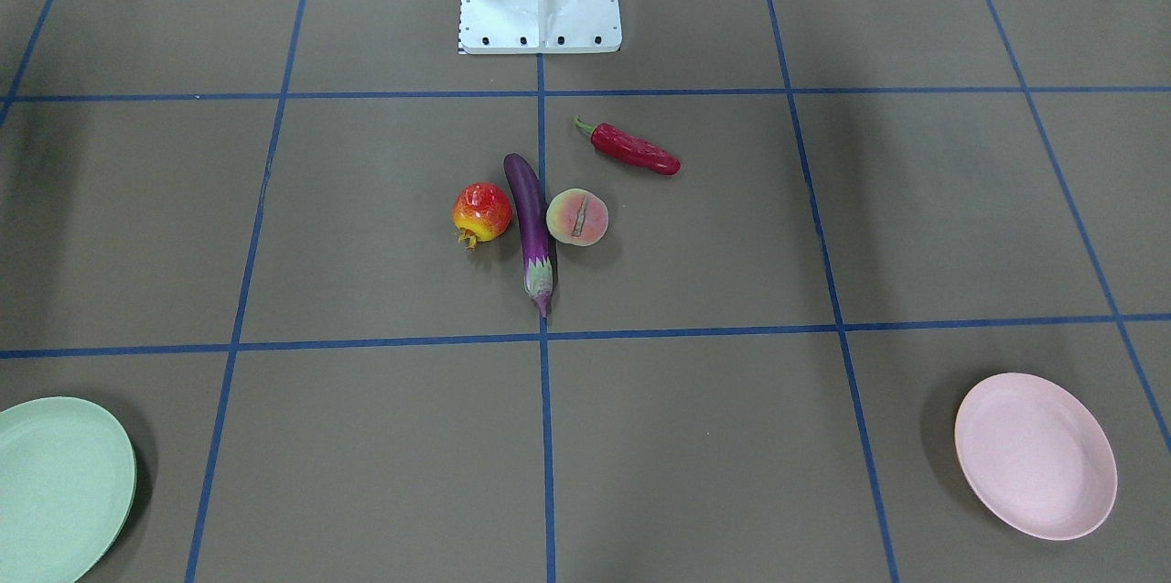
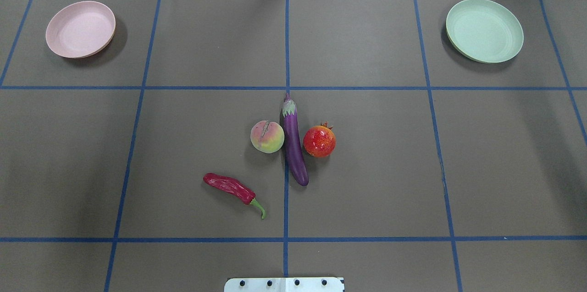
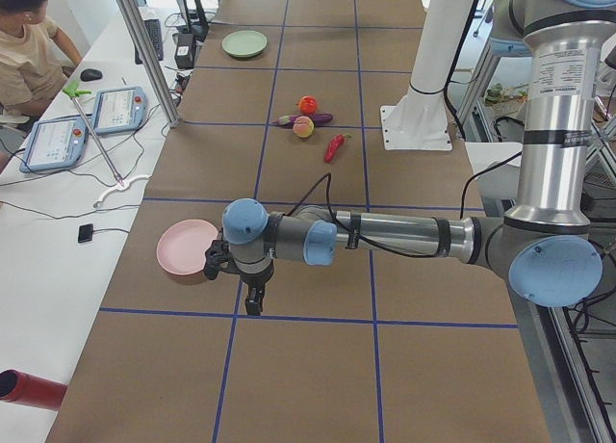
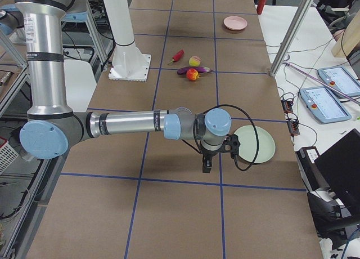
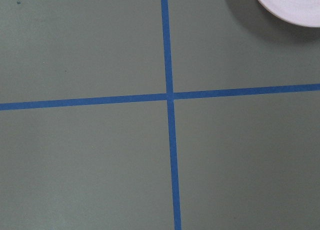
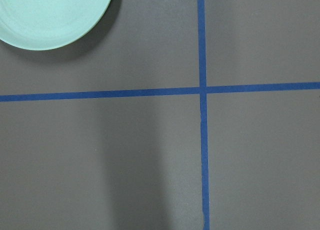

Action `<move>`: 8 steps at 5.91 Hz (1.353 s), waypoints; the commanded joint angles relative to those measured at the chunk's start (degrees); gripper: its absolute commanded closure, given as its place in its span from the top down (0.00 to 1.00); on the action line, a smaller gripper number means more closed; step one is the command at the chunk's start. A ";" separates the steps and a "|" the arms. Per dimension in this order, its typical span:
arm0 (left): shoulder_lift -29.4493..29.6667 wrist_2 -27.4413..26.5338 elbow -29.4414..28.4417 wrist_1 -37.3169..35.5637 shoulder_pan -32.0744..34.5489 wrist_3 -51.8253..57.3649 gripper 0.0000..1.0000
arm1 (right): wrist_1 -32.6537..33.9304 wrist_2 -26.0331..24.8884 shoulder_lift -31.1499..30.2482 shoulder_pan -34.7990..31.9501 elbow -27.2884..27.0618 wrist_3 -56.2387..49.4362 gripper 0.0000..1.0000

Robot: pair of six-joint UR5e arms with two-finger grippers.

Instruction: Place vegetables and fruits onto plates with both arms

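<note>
Hugging corners: pink plate (image 2: 80, 29), green plate (image 2: 484, 30)

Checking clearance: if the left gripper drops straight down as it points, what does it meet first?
The left gripper likely meets bare table by the tape crossing, not the pink plate.

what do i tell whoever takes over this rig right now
Left tool: above the table beside the pink plate; only a side view shows it, so open or shut cannot be told.
Right tool: beside the green plate, same doubt.
Things: the eggplant lies mid-table, the peach close on the robot's left of it, the pomegranate close on its right. The chili lies apart, nearer the robot.
Done: nothing; both plates are empty.
Left: all four pieces onto the plates.
</note>
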State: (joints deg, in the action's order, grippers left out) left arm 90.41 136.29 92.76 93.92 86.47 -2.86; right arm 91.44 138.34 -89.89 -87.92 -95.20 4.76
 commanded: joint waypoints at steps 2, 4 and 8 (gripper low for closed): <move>-0.49 9.15 1.02 13.15 -0.34 -14.28 1.00 | -9.26 0.43 -1.34 0.81 1.15 0.51 1.00; 0.38 9.43 6.17 18.48 -11.36 -44.00 1.00 | -9.44 3.94 -1.08 2.39 0.20 4.08 1.00; 8.00 -6.88 18.86 17.88 -39.04 -92.32 1.00 | -22.53 2.99 3.89 18.53 -3.59 30.46 1.00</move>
State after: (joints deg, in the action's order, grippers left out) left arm 95.32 133.61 111.06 112.02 53.70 -85.17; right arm 70.97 141.58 -88.83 -73.82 -98.45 25.93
